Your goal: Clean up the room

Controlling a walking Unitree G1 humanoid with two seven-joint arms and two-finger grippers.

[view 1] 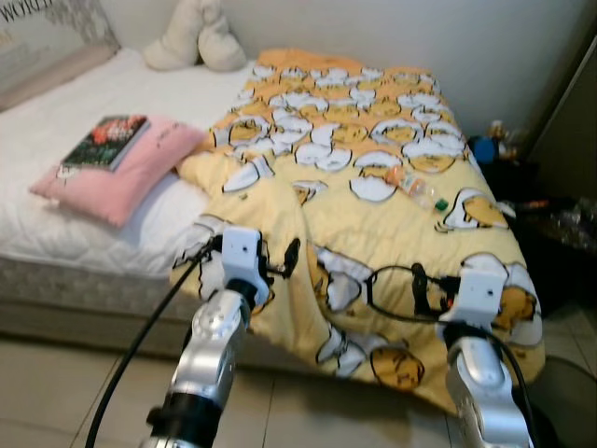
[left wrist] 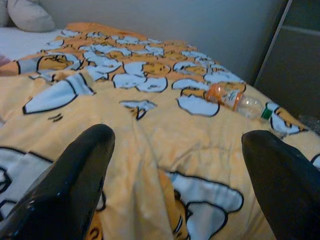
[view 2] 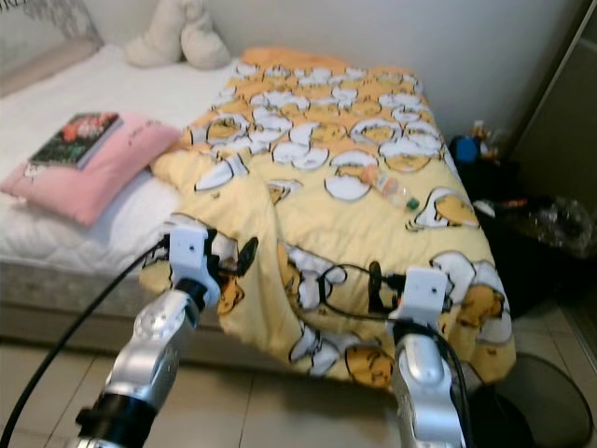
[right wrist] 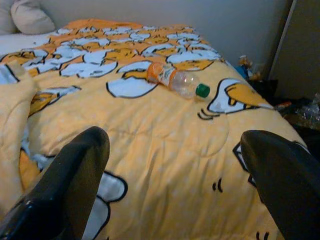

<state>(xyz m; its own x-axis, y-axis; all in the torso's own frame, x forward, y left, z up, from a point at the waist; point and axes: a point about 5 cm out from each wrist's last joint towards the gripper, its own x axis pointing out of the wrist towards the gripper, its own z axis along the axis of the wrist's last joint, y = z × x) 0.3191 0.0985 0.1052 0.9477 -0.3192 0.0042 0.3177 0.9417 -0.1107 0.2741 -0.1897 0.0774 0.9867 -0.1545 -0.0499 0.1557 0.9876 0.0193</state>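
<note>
Right wrist view puts the plastic bottle ahead between my spread right gripper fingers, lying on the blanket; my left gripper is spread too, both poised to reach.

plush toy cut off, nightstand clutter blurred

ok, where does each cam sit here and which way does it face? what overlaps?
Left eye view: on the head, looking forward and down at the bed with its yellow blanket; the left gripper and right gripper show low in front.
Right eye view: the stereo twin, same scene, slightly offset.
Left wrist view: along the open left fingers, across the blanket toward a plastic bottle.
Right wrist view: along the open right fingers, bottle nearer.
Shared: all four show blanket and bottle.
</note>
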